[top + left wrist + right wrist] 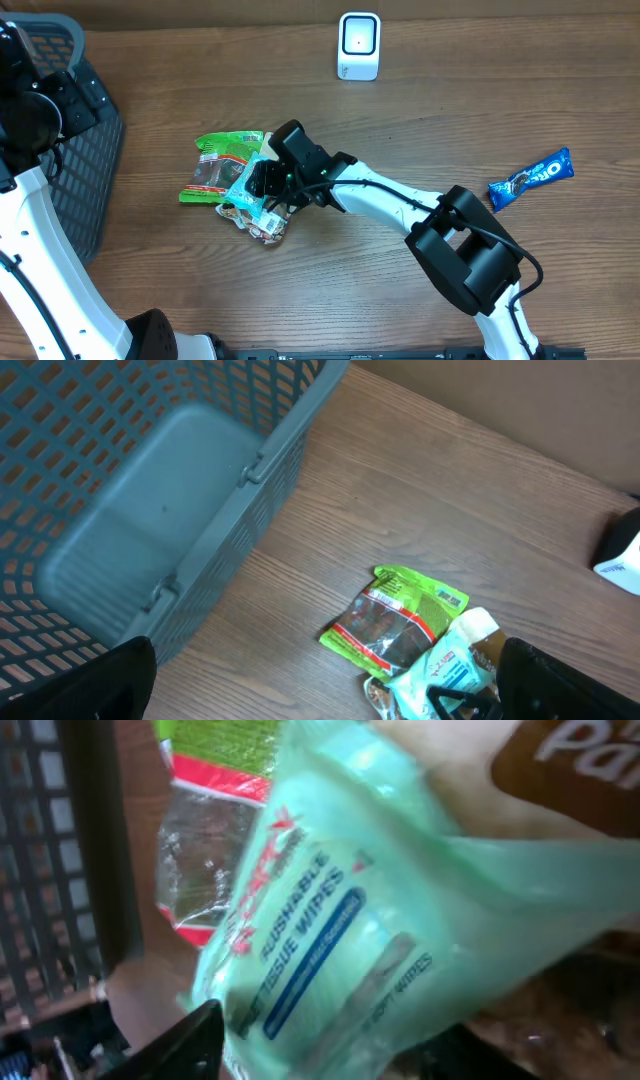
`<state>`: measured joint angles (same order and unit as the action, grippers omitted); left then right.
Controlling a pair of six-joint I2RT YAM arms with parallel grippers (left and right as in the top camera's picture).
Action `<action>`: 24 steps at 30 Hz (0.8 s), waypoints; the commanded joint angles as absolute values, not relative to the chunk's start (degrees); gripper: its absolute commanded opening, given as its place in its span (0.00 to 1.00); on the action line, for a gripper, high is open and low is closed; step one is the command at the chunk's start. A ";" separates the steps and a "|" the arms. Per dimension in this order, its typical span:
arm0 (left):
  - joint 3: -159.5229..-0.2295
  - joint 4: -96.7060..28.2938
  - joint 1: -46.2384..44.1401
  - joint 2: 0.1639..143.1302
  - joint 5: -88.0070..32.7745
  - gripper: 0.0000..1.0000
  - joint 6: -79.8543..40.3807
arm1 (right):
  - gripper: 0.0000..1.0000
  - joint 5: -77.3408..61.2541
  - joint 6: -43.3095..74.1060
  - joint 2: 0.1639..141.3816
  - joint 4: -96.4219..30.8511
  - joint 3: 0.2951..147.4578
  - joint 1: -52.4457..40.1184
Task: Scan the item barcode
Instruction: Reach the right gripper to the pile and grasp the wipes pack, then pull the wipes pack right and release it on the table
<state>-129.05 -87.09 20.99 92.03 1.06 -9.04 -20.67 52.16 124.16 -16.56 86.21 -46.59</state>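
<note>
Wipes pack (330,940) under right hand (265,192), overlapping green packet (222,160)

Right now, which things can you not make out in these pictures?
- Right gripper jaws: overhead, its own body covers them; right wrist view, the wipes fill the frame.
- Wipes barcode: shows in no view.
- Brown packet: mostly under the wipes and gripper, label cut off.
- Scanner: cut by the left wrist view's right edge.

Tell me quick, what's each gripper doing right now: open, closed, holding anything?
Left gripper: open, holding nothing.
Right gripper: at the pale teal plastic pack of tissue wipes; whether it has closed on it cannot be told.
</note>
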 commanded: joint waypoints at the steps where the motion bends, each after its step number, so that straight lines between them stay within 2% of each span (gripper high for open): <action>1: -129.80 -86.98 20.99 91.90 0.38 1.00 -9.23 | 0.24 -20.53 50.57 125.32 -18.35 85.93 -45.69; 3: -129.80 -86.98 20.99 91.92 0.40 1.00 -9.23 | 0.05 -22.28 49.84 125.21 -20.18 85.95 -44.21; 4: -129.80 -87.00 20.99 91.92 0.40 1.00 -9.23 | 0.04 -24.49 47.81 124.99 -20.23 85.95 -43.40; 11: -129.80 -86.98 20.99 91.92 0.40 1.00 -9.23 | 0.04 -39.16 31.09 116.20 -26.46 86.00 -36.47; 16: -129.80 -87.00 20.99 91.92 0.38 1.00 -9.23 | 0.04 -35.99 19.49 107.28 -38.83 86.00 -30.96; 18: -129.80 -86.98 20.99 91.92 0.40 1.00 -9.23 | 0.04 -24.14 16.14 103.94 -44.31 86.00 -29.76; 19: -129.80 -86.98 20.99 91.92 0.40 1.00 -9.23 | 0.04 -12.36 16.16 102.63 -47.92 86.00 -29.78; 21: -129.80 -86.98 20.99 91.92 0.40 1.00 -9.23 | 0.04 2.44 16.29 102.10 -51.96 86.00 -30.41; 24: -129.80 -86.98 20.97 91.92 0.38 1.00 -9.23 | 0.04 26.33 20.05 102.26 -57.49 85.91 -32.05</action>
